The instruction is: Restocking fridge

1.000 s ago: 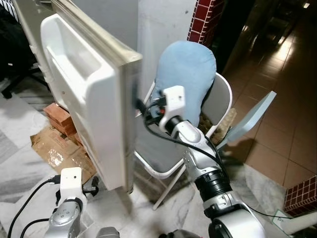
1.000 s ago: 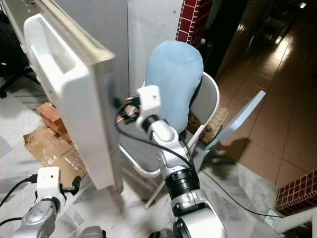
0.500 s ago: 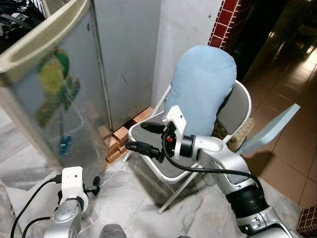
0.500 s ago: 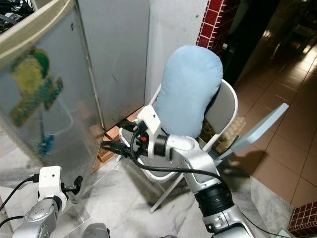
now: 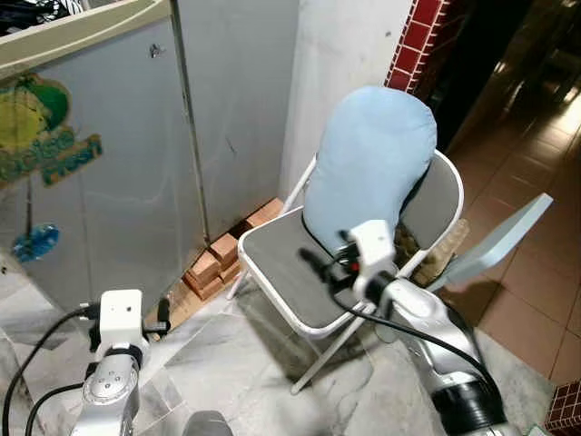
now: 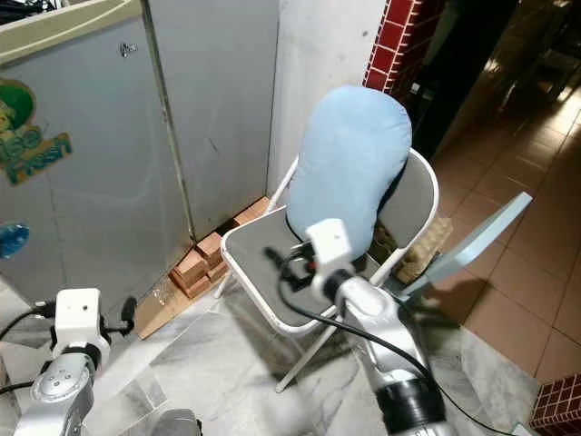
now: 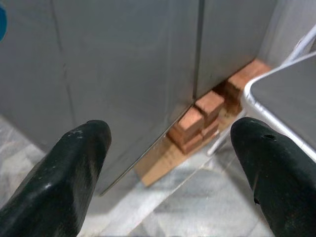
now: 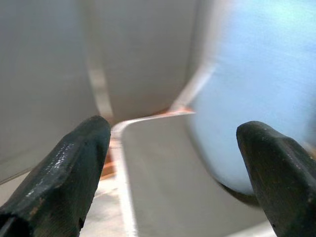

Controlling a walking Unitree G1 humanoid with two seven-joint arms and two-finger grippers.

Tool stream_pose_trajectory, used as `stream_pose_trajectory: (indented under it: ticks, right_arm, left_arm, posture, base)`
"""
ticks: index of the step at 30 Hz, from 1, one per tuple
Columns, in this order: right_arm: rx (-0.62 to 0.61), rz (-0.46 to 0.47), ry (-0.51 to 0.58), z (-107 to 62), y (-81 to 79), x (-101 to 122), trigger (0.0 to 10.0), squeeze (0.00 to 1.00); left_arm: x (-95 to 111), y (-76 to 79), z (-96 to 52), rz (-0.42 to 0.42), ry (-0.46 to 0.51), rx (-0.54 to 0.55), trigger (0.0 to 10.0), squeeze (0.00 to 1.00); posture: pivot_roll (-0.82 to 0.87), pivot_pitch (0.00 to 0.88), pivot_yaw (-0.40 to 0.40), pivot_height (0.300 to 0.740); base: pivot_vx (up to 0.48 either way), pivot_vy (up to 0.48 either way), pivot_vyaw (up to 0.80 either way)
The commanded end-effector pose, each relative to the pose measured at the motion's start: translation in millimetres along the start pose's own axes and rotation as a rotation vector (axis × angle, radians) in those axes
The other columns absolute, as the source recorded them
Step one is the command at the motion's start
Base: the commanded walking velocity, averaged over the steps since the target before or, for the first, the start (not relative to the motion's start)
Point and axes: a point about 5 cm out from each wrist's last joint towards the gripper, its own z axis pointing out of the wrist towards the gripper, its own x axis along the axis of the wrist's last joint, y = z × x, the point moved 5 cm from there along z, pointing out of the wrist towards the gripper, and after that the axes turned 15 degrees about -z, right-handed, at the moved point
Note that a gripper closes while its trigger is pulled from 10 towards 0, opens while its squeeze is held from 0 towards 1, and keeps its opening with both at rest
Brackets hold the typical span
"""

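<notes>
The fridge door (image 5: 100, 163) stands closed at upper left; right pincer (image 8: 173, 173) hangs spread over the folding chair (image 5: 281, 272), left pincer (image 7: 168, 168) spread too.

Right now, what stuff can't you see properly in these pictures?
- Inside the fridge: hidden in both eye views by its shut door.
- Fridge door sticker: cut off by the picture's edge in both eye views, so its words can't be read whole.
- Chair seat and blue cushion: blurred in the right wrist view.
- Far corridor floor: too dark in the eye views to tell what stands there.
- Behind the blue cushion: the cushion hides the chair's backrest.
</notes>
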Motion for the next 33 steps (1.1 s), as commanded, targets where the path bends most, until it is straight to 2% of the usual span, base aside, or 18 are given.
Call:
stream_pose_trajectory:
  ticks: [1,7,19,27,33]
  right_arm:
    - [-0.084,0.026,-0.008,-1.9,12.5,-3.7,10.0,0.00]
    - [-0.175,0.042,-0.035,-8.4,23.9,-11.5,10.0,0.00]
    - [-0.214,0.033,-0.052,-18.2,31.3,-16.5,10.0,0.00]
    - [-0.224,0.029,-0.038,-17.4,33.7,-10.7,10.0,0.00]
    - [-0.230,0.029,-0.041,-19.0,34.5,-11.8,10.0,0.00]
  left_arm:
    - [1.8,1.4,-1.1,-0.006,0.013,-0.003,10.0,0.00]
    - [6.6,3.4,0.7,-0.016,0.039,-0.014,10.0,0.00]
    - [10.7,-1.8,7.3,-0.050,0.054,0.000,10.0,0.00]
    - [31.4,-13.8,21.1,-0.052,0.111,0.024,10.0,0.00]
    - [39.0,-19.9,26.9,-0.053,0.132,0.039,10.0,0.00]
  posture:
    - [0.10,0.000,-0.081,0.740]
    - [0.09,0.000,-0.080,0.740]
    - [0.07,0.000,-0.084,0.740]
    - [0.05,0.000,-0.080,0.740]
    - [0.05,0.000,-0.077,0.740]
  base:
    - [0.000,0.480,0.00]
    - [0.000,0.480,0.00]
    - [0.000,0.480,-0.65]
    - [0.000,0.480,0.00]
    - [0.000,0.480,0.00]
